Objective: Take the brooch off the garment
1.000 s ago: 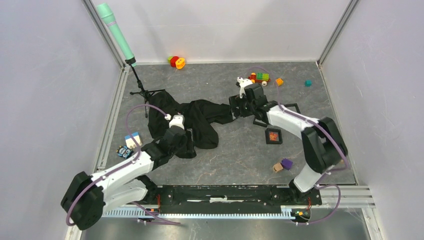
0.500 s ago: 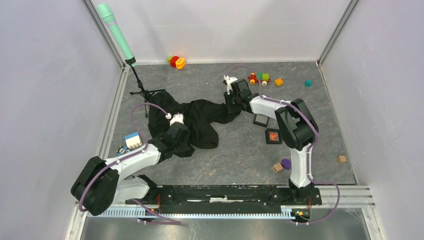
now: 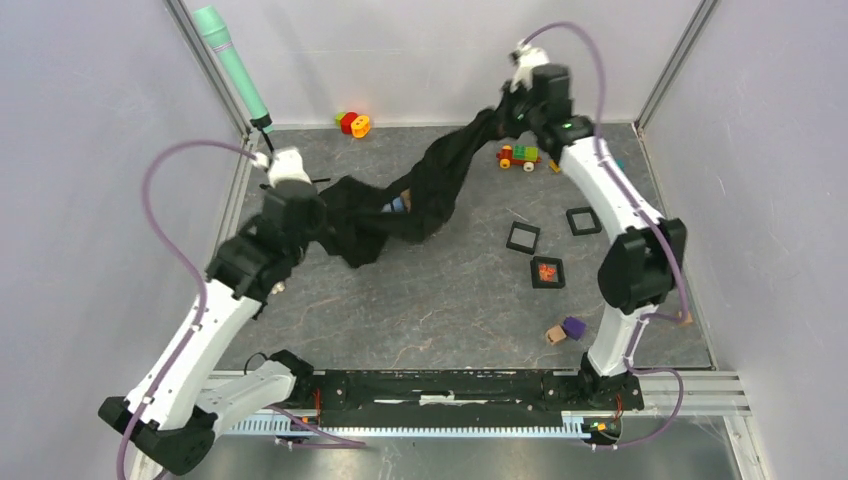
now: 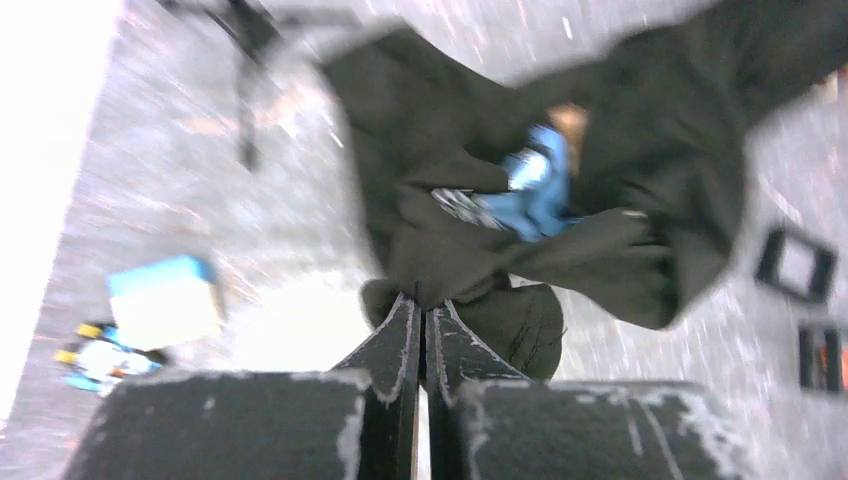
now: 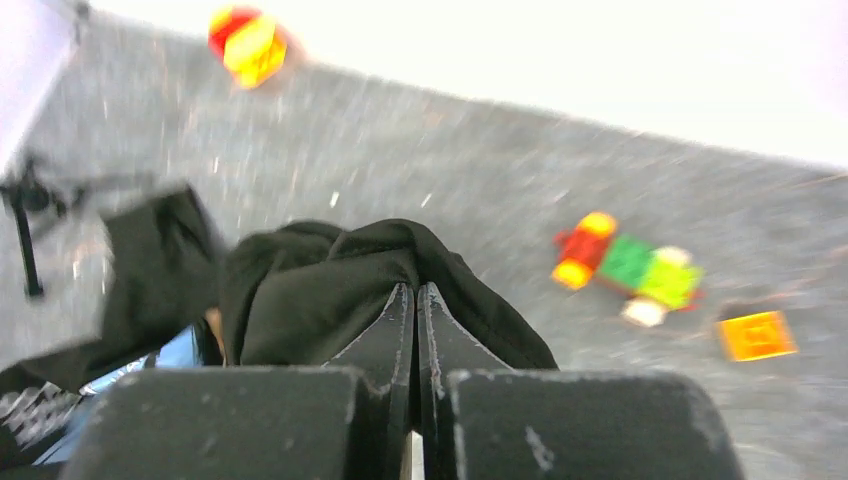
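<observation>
Over the grey table (image 3: 450, 300), the large black T-shirt (image 3: 440, 175) stretched from left fingers (image 4: 395, 340) to right fingers (image 5: 385, 320), both pinched on cloth, its blue print (image 4: 535, 185) nearer the left; brooch unseen.

Black garment (image 3: 440, 172), aloft at both ends

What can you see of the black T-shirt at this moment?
The black T-shirt is soft, crumpled fabric strung diagonally between both arms. The left gripper is shut on its near left end, the right gripper on its raised far end. It sags midway, where a fold shows light-blue and white print. Whether its lowest fold touches the table is unclear.
</observation>
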You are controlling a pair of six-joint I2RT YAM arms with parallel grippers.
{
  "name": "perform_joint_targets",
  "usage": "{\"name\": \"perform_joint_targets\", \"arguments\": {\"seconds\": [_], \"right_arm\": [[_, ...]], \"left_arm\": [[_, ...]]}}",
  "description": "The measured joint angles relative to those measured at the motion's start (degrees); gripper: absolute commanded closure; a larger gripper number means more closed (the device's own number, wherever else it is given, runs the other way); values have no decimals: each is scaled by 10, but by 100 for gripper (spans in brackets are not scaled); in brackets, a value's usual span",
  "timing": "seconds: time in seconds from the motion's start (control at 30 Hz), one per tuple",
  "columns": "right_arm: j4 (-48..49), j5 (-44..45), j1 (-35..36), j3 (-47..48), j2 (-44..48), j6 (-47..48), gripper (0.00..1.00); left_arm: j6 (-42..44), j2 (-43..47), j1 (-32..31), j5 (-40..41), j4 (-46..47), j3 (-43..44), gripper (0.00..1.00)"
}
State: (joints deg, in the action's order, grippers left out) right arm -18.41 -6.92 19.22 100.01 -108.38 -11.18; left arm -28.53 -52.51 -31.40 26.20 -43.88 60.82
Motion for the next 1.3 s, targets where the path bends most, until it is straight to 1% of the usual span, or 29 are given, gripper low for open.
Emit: {"name": "perform_joint_targets", "arguments": {"seconds": [0.07,0.17,0.23,0.33,0.43,0.63,0.77,0.83,0.93,1.0,1.07,1.1,1.17,1.23,1.3], "right_arm": [[-9,-3,-29,39,23,-4,100],[-22,1,-66,83,66,-12,100],[-28,0,-78,96,95,-21,100],[-36,-4,-95,103,138,-33,100],[-46,-8,-110,103,176,-41,100],[-67,-12,-140,103,234,-48,100],[-66,-22,-144,93,263,-56,100],[-50,-37,-145,69,280,-62,100],[-23,-65,-145,26,293,-77,100],[-9,-90,-144,11,281,-88,100],[8,-118,-144,14,249,-102,100],[9,-136,-143,28,224,-110,100],[0,-162,-142,87,157,-123,100],[-17,-177,-143,179,81,-136,100],[-14,-190,-149,238,36,-156,100]], "left_arm": [[36,-28,29,38,-35,98,98],[93,-43,74,81,-76,204,98],[122,-53,93,103,-103,272,98],[161,-70,103,132,-125,386,98],[187,-71,104,146,-142,449,98],[210,-56,104,157,-170,463,98],[217,-56,104,151,-176,464,98],[217,-57,104,137,-176,460,98],[216,-56,104,106,-163,421,98],[215,-64,109,80,-150,383,98],[215,-97,125,48,-147,376,98],[214,-127,137,28,-148,387,98],[212,-190,159,2,-151,438,98],[212,-277,174,-15,-159,532,98],[213,-325,180,-20,-163,609,98]]}}
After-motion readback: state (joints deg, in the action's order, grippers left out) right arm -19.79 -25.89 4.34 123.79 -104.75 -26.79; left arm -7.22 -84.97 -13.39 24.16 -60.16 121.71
